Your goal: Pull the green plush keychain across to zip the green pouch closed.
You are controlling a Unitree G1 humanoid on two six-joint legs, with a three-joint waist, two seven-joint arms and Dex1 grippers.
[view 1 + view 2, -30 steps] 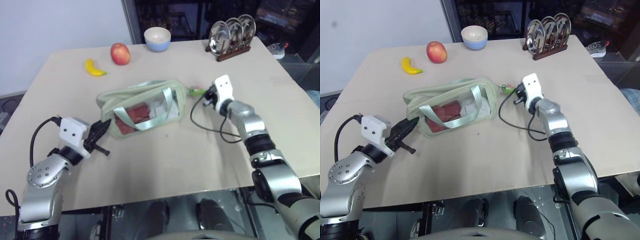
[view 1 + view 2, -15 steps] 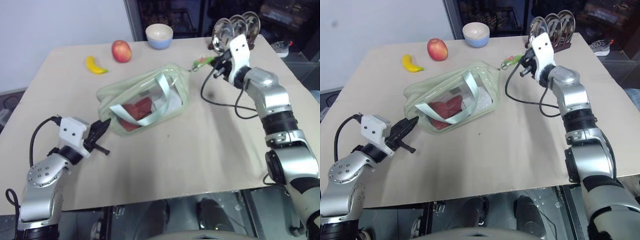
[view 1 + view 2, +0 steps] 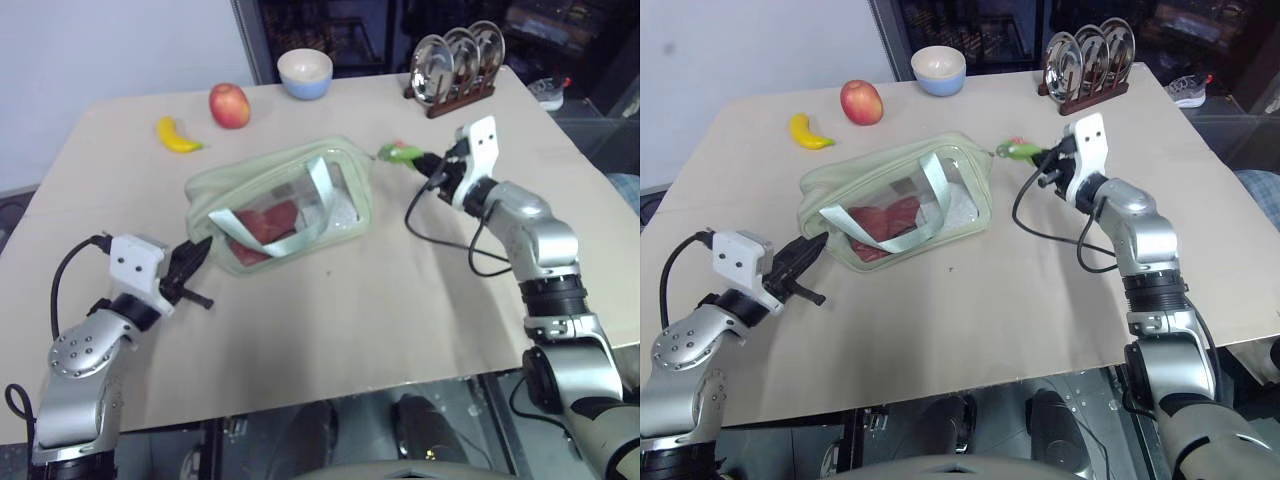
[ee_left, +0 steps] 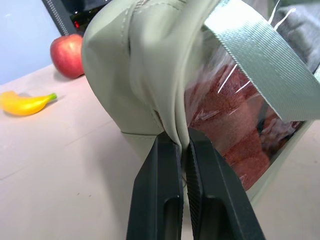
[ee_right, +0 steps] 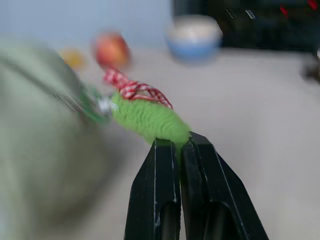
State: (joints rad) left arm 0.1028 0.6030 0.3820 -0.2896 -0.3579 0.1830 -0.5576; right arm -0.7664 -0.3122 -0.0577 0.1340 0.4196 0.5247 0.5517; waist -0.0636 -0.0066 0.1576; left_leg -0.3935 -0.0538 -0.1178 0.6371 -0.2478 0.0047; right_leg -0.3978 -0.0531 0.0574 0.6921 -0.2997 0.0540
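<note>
At pouch's (image 3: 280, 205) 3 o'clock end, right gripper (image 5: 178, 144) is pinching keychain (image 5: 147, 119); left gripper (image 4: 181, 146) is clamping opposite end; zip looks nearly closed.

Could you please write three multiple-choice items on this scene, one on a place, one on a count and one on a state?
1. Where is the apple?
A. between banana and bowl
B. inside the pouch
C. on the plate rack

2. How many plates stand in the rack?
A. one
B. three
C. five

3. What do the right gripper fingers hold?
A. the strap
B. nothing
C. the green plush keychain

Answers: 1 A, the apple lies between the banana and the bowl. 2 B, three discs show. 3 C, the fingers pinch the keychain's end, beside the green pouch.
</note>
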